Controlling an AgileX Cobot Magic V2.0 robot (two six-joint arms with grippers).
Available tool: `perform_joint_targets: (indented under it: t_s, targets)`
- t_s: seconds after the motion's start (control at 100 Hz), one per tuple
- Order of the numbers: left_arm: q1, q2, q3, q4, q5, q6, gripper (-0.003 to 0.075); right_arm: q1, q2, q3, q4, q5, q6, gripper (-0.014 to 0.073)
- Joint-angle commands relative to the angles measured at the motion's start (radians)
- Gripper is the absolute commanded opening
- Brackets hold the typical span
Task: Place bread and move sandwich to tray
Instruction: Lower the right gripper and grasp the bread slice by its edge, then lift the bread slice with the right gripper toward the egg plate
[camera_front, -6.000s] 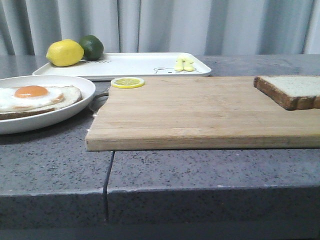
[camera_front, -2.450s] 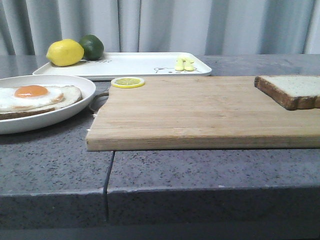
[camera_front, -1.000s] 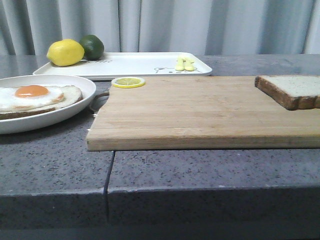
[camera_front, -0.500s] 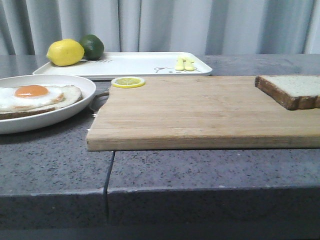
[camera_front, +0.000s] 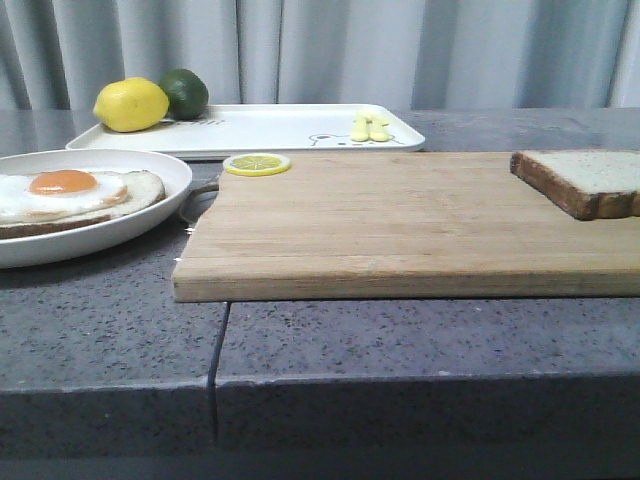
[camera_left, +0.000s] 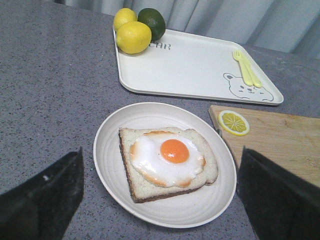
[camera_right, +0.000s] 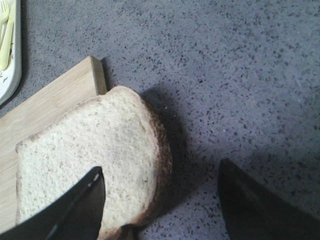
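Landmark for this report: the wooden cutting board on the grey tabletop.

The bread lies flat at the board's far right end. The right wrist view shows one side of the bread overhanging the board's corner, above the tabletop. The sandwich, at present one slice with a fried egg on top, sits on the round plate just off the board's left end. The tray lies behind the board, toward the left; a lemon and a lime occupy its left rear corner, and a yellow fork lies near its right end. A lemon slice rests on the board's rear left corner.

Right claw: jaws spread wide, gripping nothing. It hangs directly above the bread's overhanging edge, one finger over the slice, the other over bare tabletop.

Left claw: likewise spread wide and empty, poised above the plate.

Judgement: the right arm is plainly the nearer to the bread. The slice lies below and between its jaws, offset toward the board side, so the overhanging crust edge appears the accessible place to pinch.
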Motion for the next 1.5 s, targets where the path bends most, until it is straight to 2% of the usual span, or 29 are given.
perform_joint_targets:
  t_s: [0.0,0.68,1.19,1.49]
  targets:
    - [0.001,0.014,-0.035,-0.032,-0.061,0.0,0.0587,-0.008,-0.012,-0.039,0.038,-0.003,-0.015,0.0489]
    - [0.001,0.014,-0.035,-0.032,-0.061,0.0,0.0586,-0.004,0.074,-0.072,0.075,0.046,-0.056,0.0489]
    - [0.001,0.014,-0.035,-0.032,-0.061,0.0,0.0587,-0.004,0.185,-0.141,0.086,0.136,-0.061,0.0489]
    - [0.001,0.014,-0.035,-0.032,-0.061,0.0,0.0587,0.042,0.259,-0.158,0.094,0.162,-0.09,0.0489]
